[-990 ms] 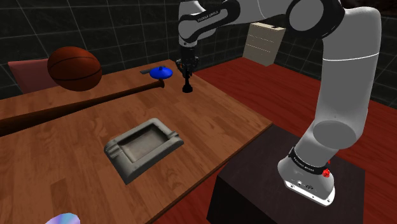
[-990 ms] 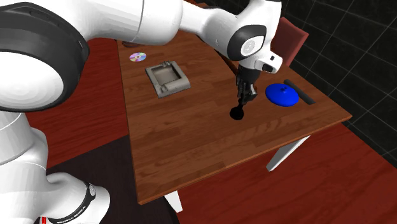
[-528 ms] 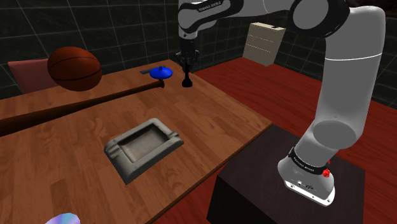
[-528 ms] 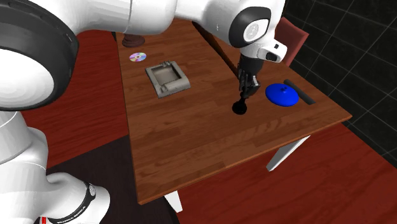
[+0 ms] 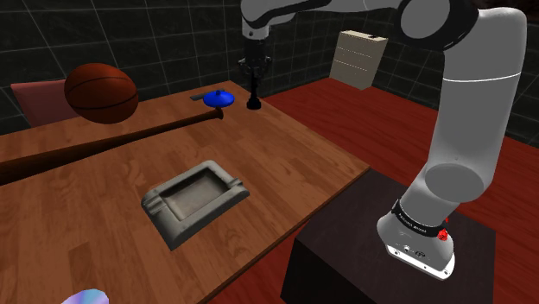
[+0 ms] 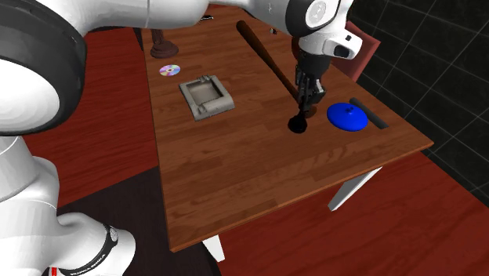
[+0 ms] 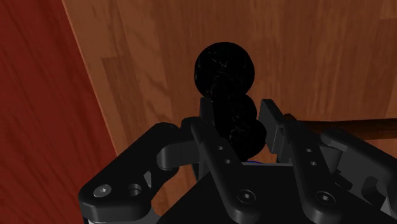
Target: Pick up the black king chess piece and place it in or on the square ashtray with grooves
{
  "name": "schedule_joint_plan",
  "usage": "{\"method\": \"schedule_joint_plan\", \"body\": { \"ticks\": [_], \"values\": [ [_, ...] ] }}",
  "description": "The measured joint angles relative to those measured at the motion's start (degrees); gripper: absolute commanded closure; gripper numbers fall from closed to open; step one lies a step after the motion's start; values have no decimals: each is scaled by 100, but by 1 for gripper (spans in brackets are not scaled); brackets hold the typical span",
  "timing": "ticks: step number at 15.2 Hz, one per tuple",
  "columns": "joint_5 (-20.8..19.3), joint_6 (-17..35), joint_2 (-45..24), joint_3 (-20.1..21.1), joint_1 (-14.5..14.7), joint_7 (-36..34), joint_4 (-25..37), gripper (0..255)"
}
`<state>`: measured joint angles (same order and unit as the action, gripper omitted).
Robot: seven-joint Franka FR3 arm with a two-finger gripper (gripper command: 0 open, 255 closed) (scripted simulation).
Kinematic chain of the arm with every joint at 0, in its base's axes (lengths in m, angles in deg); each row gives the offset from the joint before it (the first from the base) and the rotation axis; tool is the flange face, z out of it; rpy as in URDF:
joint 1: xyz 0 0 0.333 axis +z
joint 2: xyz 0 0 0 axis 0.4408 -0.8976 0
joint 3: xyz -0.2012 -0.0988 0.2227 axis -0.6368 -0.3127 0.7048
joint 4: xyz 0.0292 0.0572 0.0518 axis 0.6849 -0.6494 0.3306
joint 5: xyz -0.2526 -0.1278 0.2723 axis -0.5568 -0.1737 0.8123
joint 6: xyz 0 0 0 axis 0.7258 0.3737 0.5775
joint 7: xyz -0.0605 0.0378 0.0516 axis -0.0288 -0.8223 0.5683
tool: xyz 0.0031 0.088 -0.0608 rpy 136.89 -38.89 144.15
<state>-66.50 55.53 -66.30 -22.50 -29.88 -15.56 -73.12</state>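
The black king chess piece [image 5: 254,97] hangs upright in the air over the far end of the wooden table [image 5: 294,164], close to the blue lid [image 5: 219,98]. My gripper [image 5: 254,76] is shut on its upper part. In the wrist view the king [image 7: 224,70] is clasped between both fingers [image 7: 207,124], its round base pointing away from the hand. In the second exterior view the king's base [image 6: 298,124] hangs below the gripper [image 6: 307,98]. The square grey ashtray with grooves [image 5: 197,200] [image 6: 207,96] sits empty, well apart from the gripper.
A basketball [image 5: 102,92] and a long brown bat [image 5: 112,142] lie at the shoulder view's left. A shiny disc [image 6: 168,70] lies beyond the ashtray. A dark flat bar [image 6: 368,112] lies beside the blue lid [image 6: 347,117]. A pale cabinet [image 5: 358,56] stands on the red floor.
The gripper has risen with the king clasped in it, lifting it off the table and drifting a little toward the blue lid. Nothing else moved.
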Motion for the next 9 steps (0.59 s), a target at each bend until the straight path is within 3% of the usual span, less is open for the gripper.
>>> {"method": "schedule_joint_plan", "body": {
  "ticks": [4,9],
  "values": [
    [5,-288,13,1,2,11,275,255],
    [-16,-198,441,150,279,-425,-254,255]
  ]
}}
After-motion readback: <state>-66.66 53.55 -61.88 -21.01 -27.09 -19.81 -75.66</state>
